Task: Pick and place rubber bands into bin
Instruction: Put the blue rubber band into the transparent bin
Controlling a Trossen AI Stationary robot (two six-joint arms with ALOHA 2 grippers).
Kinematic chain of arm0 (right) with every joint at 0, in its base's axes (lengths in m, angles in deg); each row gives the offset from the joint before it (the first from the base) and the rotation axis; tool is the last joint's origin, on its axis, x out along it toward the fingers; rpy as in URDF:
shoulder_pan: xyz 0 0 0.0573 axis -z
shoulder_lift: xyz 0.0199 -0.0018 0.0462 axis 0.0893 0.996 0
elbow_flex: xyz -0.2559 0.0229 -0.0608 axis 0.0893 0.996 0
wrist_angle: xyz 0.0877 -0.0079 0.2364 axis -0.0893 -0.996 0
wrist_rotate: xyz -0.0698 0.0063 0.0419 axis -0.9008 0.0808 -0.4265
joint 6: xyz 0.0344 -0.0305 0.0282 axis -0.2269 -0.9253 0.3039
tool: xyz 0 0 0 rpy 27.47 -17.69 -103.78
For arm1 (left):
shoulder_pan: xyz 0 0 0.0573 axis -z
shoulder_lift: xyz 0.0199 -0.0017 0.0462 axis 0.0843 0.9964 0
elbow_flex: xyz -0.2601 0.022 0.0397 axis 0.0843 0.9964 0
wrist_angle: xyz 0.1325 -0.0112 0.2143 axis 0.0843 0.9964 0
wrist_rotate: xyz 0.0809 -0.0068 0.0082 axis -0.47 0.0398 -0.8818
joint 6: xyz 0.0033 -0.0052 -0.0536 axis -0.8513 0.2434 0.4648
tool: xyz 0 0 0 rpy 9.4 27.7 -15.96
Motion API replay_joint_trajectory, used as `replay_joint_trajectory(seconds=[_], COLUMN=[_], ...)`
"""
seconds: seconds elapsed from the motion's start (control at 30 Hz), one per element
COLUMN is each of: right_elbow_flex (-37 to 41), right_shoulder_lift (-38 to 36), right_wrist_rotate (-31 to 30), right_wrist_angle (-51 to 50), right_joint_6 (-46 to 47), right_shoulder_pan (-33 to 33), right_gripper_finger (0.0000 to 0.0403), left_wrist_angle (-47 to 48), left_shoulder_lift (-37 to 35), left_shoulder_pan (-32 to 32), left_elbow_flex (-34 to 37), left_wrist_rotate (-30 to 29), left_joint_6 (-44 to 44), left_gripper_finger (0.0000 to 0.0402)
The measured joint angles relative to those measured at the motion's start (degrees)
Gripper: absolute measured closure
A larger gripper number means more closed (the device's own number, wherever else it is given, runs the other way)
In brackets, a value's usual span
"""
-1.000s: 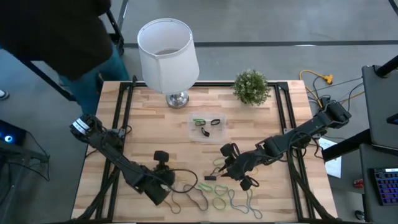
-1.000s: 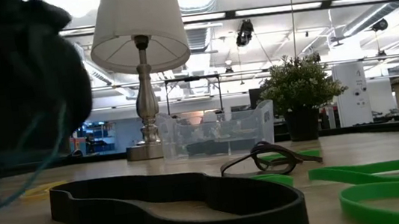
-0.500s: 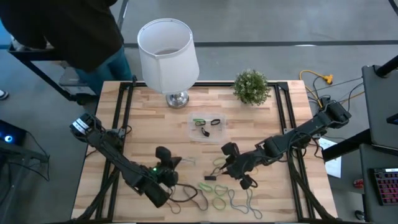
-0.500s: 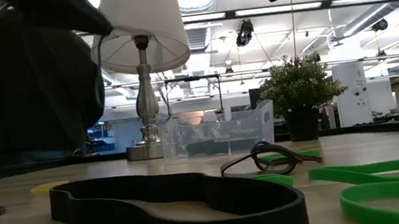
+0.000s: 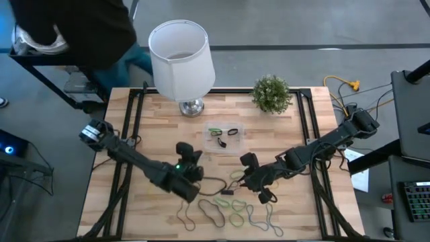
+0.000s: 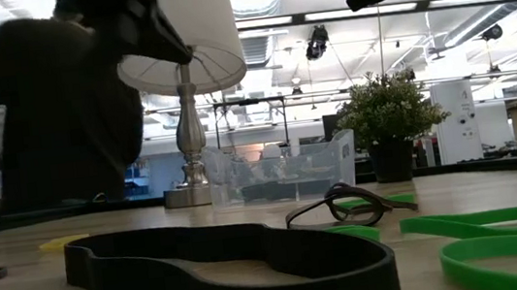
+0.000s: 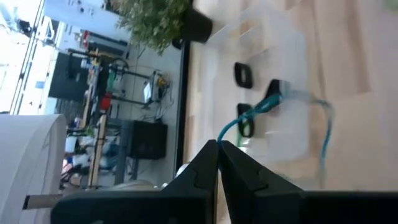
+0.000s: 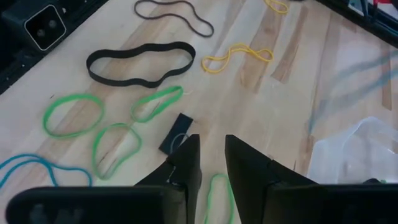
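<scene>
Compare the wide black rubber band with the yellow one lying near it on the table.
The black rubber band is a broad, flat strip, while the yellow rubber band is a thin strand. The black one forms a larger, open wavy oval. The yellow one is smaller, pinched and twisted into a narrow squiggle. Both lie flat on the wooden table, outside the bin, and neither gripper touches them.

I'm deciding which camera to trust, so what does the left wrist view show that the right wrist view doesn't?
Only the left wrist view shows the left gripper, shut on a blue rubber band in front of the bin, and the potted plant. Only the right wrist view shows the right gripper, jaws parted, above loose bands on the table: a black rubber band, a yellow rubber band and green rubber bands. Both show the table and the bin.
</scene>
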Motion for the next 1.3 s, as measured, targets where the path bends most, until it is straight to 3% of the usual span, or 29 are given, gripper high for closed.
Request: replay_joint_trajectory(seconds=[0.5, 0.63, 0.87, 1.17, 1.3], right_elbow_flex=[0.0, 0.0, 0.0, 0.0, 0.0], right_shoulder_lift=[0.0, 0.0, 0.0, 0.0, 0.0], right_wrist_rotate=[0.0, 0.0, 0.1, 0.1, 0.1], right_wrist_angle=[-1.4, -2.1, -3.1, -3.1, -3.1], right_joint_6=[3.1, 3.1, 4.1, 4.5, 4.5], right_shoulder_pan=[0.0, 0.0, 0.0, 0.0, 0.0], right_gripper_finger=[0.0339, 0.0339, 0.0339, 0.0339, 0.0339], left_wrist_angle=[-26.9, -28.6, -28.7, -27.8, -25.3], left_shoulder_lift=[-0.8, -0.8, -0.8, -0.5, -0.5], left_shoulder_pan=[-14.0, -18.1, -23.8, -27.7, -28.8], left_elbow_flex=[0.1, 0.1, 1.7, 2.8, 2.8], left_wrist_rotate=[3.1, 7.6, 21.8, 25.9, 34.5], left_joint_6=[-33.1, -34.5, -34.5, -32.4, -31.1], left_gripper_finger=[0.0402, 0.0402, 0.0402, 0.0402, 0.0401])
